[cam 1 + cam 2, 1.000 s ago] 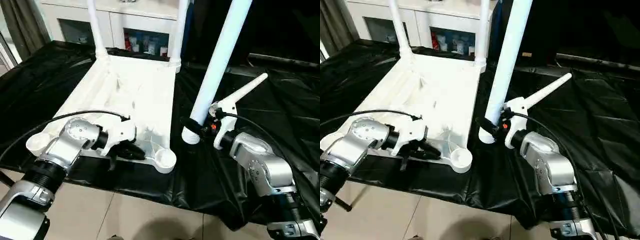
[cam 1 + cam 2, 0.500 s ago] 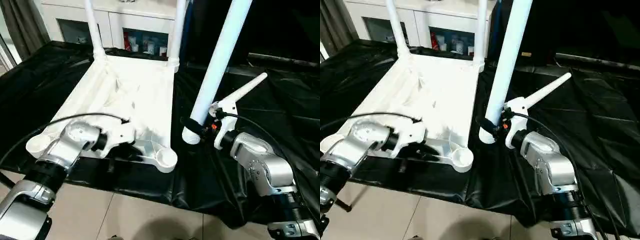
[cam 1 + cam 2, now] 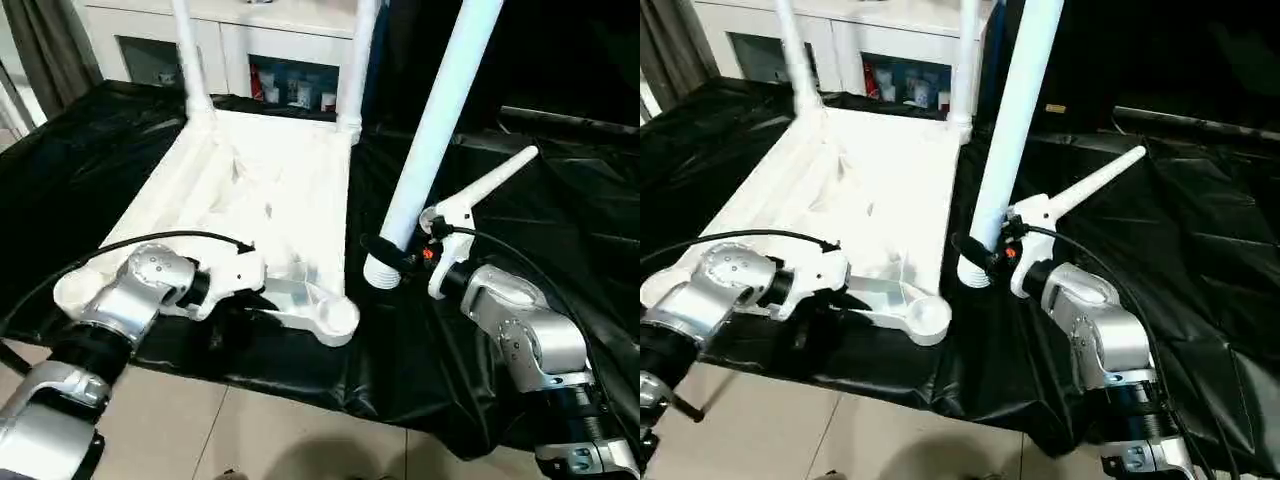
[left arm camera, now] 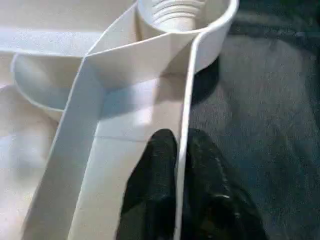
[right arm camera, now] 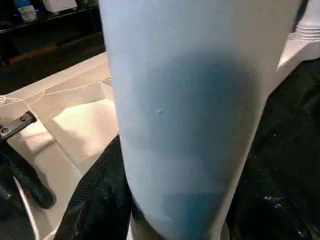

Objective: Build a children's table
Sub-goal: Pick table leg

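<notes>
The white table top lies upside down on the black sheet, ribs up. Two legs stand in its far corner sockets. My left gripper is shut on the thin near rim, one black finger on each side, just short of the near right socket. My right gripper is shut on a third leg, held upright with its threaded end down, just right of that socket. Another leg lies on the sheet behind my right wrist.
A white cabinet with glass doors stands behind the table top. The black sheet ends at the tiled floor in front. A black cable loops over my left forearm.
My left gripper has settled lower on the near rim, its fingers now on either side of it. The table top's near right corner has shifted slightly right. The right arm and its leg are still.
</notes>
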